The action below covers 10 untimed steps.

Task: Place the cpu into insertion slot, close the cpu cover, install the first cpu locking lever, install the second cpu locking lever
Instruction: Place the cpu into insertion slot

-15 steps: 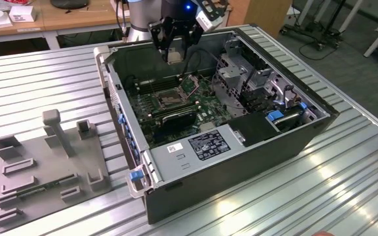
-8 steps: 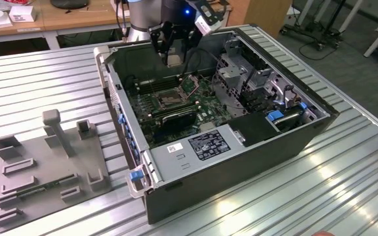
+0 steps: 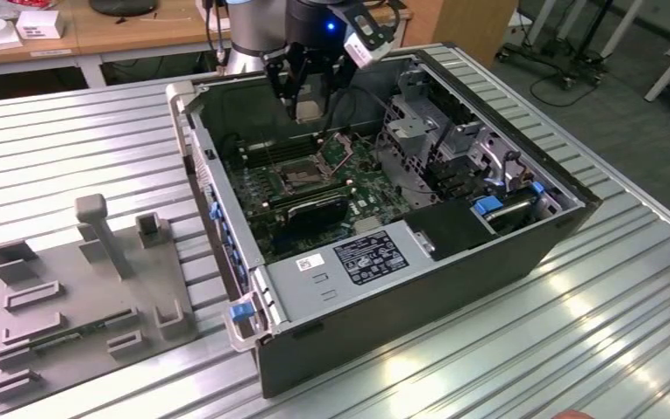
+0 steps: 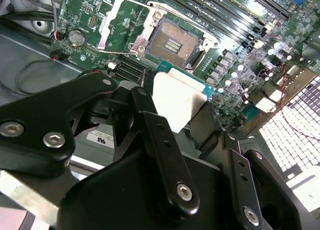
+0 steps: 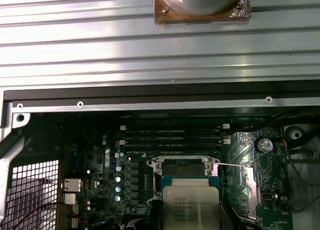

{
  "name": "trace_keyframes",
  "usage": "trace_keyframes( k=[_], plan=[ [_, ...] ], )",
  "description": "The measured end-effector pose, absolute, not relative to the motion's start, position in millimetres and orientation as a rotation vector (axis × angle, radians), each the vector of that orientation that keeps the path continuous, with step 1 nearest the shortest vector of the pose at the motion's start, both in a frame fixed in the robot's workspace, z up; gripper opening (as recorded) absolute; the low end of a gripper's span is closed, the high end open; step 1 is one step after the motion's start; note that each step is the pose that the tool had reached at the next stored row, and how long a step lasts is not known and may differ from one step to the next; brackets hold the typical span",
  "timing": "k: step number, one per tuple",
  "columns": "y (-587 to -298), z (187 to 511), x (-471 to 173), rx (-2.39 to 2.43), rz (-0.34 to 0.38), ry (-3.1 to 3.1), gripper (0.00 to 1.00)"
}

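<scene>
Slot: square silver-rimmed insertion slot [image 4: 172, 43], dark centre bare
Cover: thin silvery cpu cover [image 4: 106, 25], flipped open beside slot
Cpu: flat grey-faced square cpu [image 5: 191, 207], hanging above slot, no contact
Gripper: black gripper [image 4: 176, 105], clamped on cpu edges

**Metals and Matt Greys**

We found the cpu [image 5: 191, 207] faced in dull grey metal and the cpu cover [image 4: 107, 24] in bright, silvery metal. The ribbed table [image 3: 568, 340] was bare metal with a soft sheen. The grey fixture [image 3: 79, 305] looked like matt plastic, and the computer case [image 3: 452, 297] had smooth black walls.
</scene>
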State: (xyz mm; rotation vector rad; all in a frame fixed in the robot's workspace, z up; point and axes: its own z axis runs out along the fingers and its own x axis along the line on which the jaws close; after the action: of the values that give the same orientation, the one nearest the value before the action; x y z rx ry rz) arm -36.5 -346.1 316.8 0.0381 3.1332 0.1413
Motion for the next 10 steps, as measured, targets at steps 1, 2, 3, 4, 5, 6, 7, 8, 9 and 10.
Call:
trace_keyframes(
  k=[1,2,3,4,5,6,7,8,9,10],
  plan=[
    [-346.1,316.8,-36.5,0.038,0.141,3.133,0.54],
    [-346.1,316.8,-36.5,0.038,0.142,3.133,0.54],
    [-346.1,316.8,-36.5,0.038,0.141,3.133,0.54],
    [-346.1,316.8,-36.5,0.038,0.141,3.133,0.54],
    [-346.1,316.6,-36.5,0.038,0.142,3.133,0.54],
    [-346.1,315.9,-36.5,0.038,0.142,3.133,0.54],
    [-346.1,315.0,-36.5,0.038,0.142,3.133,0.54],
    [-346.1,313.7,-36.5,0.038,0.142,3.133,0.54],
    [-346.1,312.2,-36.5,0.038,0.141,3.133,0.54],
    [-346.2,310.3,-36.5,0.038,0.142,3.133,0.54]
  ],
)
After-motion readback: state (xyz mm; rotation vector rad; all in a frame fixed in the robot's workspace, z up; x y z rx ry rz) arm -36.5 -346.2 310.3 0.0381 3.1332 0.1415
